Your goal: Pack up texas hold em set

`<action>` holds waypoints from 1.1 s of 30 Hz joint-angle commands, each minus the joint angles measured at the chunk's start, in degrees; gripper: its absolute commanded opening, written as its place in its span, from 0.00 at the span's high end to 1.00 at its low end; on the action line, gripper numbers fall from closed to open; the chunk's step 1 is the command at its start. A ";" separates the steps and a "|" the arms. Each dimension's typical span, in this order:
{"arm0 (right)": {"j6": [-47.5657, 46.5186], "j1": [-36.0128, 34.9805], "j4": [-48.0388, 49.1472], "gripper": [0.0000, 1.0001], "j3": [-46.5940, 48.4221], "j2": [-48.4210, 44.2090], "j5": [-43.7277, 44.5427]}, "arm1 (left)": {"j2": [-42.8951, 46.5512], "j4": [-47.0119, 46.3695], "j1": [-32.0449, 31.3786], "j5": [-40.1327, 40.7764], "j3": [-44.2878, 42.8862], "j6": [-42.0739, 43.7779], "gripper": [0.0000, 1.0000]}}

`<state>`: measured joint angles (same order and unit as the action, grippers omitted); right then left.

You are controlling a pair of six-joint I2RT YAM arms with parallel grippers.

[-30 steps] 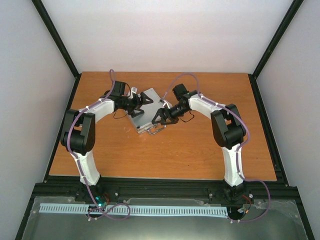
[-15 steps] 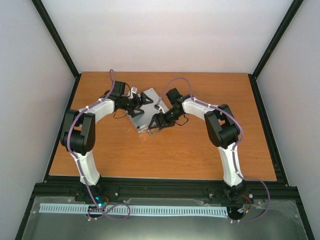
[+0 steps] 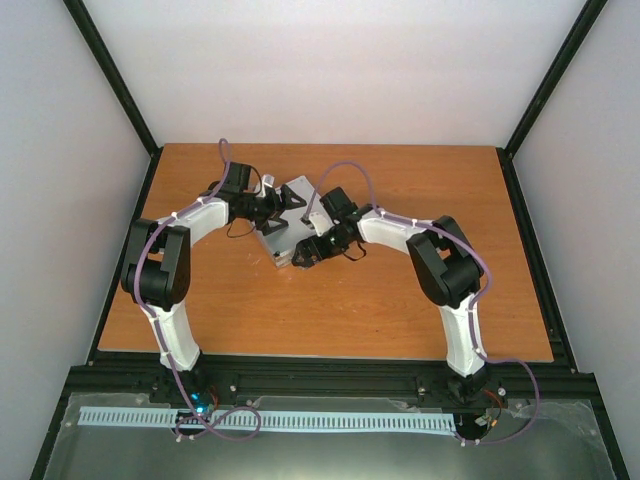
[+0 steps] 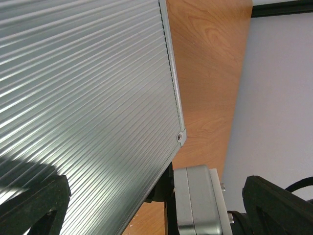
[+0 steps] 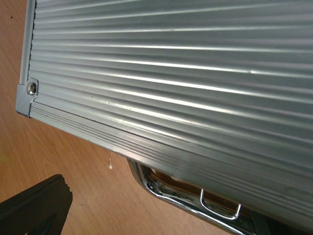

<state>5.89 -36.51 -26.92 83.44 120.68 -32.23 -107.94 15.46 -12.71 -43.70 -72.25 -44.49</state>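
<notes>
The small silver metal case (image 3: 275, 238) lies closed on the table, its ribbed lid up. The lid fills about half of the left wrist view (image 4: 88, 98) and the right wrist view (image 5: 186, 73). Its chrome handle (image 5: 195, 203) sticks out from the near edge. My left gripper (image 3: 290, 202) is open over the case's far part, with one black finger (image 4: 29, 205) low at the left. My right gripper (image 3: 303, 254) is open at the case's near edge by the handle, with one finger (image 5: 34, 208) showing. The card boxes, chip stacks, dice and blue disc are out of view.
The wooden table (image 3: 400, 300) has black rails along its edges and white walls around it. A silver block (image 4: 195, 200) of the other arm sits close beside the case's corner in the left wrist view.
My right arm has swung left and nearer along the case's front edge, to the handle. The left arm and the case have stayed put.
</notes>
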 commanded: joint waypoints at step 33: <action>-2.96 8.52 2.91 0.04 2.15 8.69 -38.98 | 1.08 2.81 -0.21 0.95 2.99 1.78 0.00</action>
<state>2.39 -29.63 -22.87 85.12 129.51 -74.50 -107.07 14.50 -12.67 -43.81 -70.81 -43.70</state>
